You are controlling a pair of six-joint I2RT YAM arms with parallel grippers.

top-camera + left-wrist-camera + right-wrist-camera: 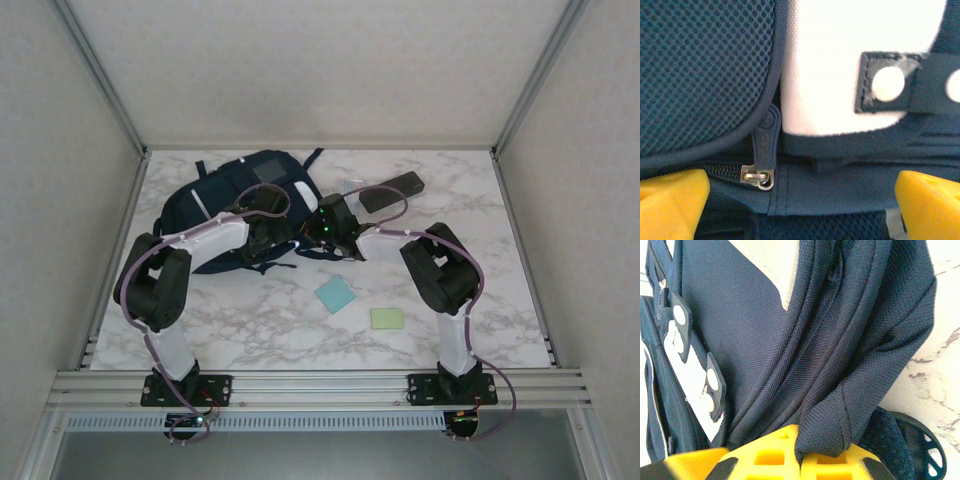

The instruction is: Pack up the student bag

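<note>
- The left gripper [800,207] stands with its yellow fingers well apart and grips nothing. The zipper pull [765,142] lies just ahead of the gap, much nearer the left-hand finger than the right-hand one.
- Risk here: if the fingers close as they stand, they would likely meet on plain cloth to the right of the pull. Judging by the offset, the hand needs to shift towards its left finger first.
- The pull lies flat against the cloth beside a raised mesh panel [705,65]. The fingers could slide over it or pinch the seam along with it, and the slider would then jam.
- Beyond the pull is a light patch [840,60] crossed by a dark strap with pale snaps [910,82]. Closing too far forward would catch that strap.
- The right gripper [800,460] is clamped on a thick fold of navy fabric [840,390], which rises out from between its yellow fingers.
- The fold is bulky and rounded at the pinch. I expect it could slip out under a hard tug on the zipper, and the bag would then slide with the pull and not open.
- The student bag [245,195] lies on the marble table [480,280] directly under both hands, which sit close together over its near edge. With so little room between them, the wrists may knock each other.
- Back towards the arm bases lie a blue square [335,294] and a green square [386,318], and beyond the right hand a flat black case [392,190]. None of them is packed yet.
</note>
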